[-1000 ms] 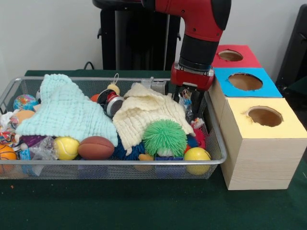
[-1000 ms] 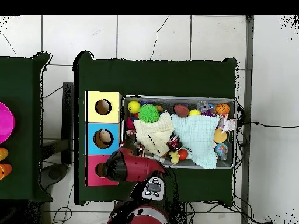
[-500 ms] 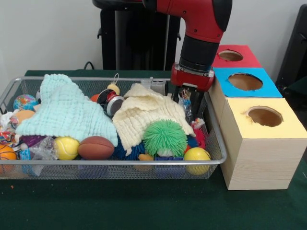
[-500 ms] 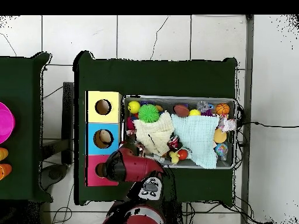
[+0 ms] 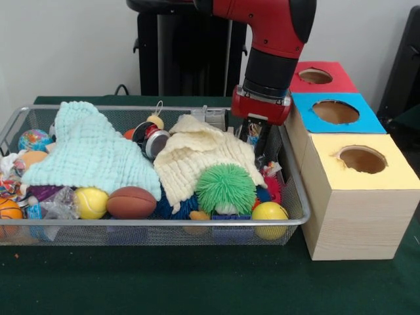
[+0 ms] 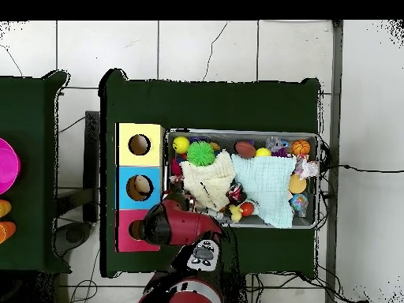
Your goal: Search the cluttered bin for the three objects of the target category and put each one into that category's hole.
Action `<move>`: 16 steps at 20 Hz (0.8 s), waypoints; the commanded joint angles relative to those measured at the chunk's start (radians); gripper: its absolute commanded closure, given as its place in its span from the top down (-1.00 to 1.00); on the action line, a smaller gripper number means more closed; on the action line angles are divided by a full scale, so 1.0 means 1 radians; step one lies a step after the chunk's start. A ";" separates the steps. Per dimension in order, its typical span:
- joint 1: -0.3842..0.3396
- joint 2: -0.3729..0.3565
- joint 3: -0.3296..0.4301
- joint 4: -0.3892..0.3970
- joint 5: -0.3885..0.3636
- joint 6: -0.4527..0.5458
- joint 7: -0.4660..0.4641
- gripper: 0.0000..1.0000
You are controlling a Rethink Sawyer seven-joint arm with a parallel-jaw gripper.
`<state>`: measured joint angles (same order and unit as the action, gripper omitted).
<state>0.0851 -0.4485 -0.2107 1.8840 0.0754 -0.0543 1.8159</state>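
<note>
Wire mesh forms the bin (image 5: pixel 13 125), which takes up most of the left and middle of the green counter (image 5: pixel 197 282); a bare strip of cloth runs along its front rim. At the bin's left end a blue patterned ball (image 5: pixel 34 139) and an orange basketball (image 5: pixel 8 210) crowd the wall. Next comes a mint cloth (image 5: pixel 92 154), with a yellow tennis ball (image 5: pixel 90 202) and a brown football (image 5: pixel 131 202) pressed against the front rim below it. A cream cloth (image 5: pixel 197 161) covers the middle, and a green spiky ball (image 5: pixel 226 187) and a yellow ball (image 5: pixel 270 212) fill the front right corner. Little open floor shows inside the bin. The hand (image 5: pixel 256 134) is in the bin's far right corner, down in the clutter, clamped on a small colourful packet (image 5: pixel 253 131). Just right of the bin, touching its wall, stand three boxes in a row: yellow box (image 5: pixel 367 197) nearest, blue box (image 5: pixel 335 113) in the middle, red box (image 5: pixel 318 77) farthest, each with a round hole on top.
</note>
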 commanded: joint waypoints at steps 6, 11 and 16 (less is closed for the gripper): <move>-0.025 0.155 0.076 -0.057 -0.005 0.046 0.118 -1.00; -0.048 0.110 0.107 -0.033 -0.006 0.077 0.120 -1.00; -0.058 -0.122 0.115 0.060 0.003 0.283 0.102 -1.00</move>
<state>0.0666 -0.4820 -0.1939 1.8939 0.0752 -0.0107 1.8159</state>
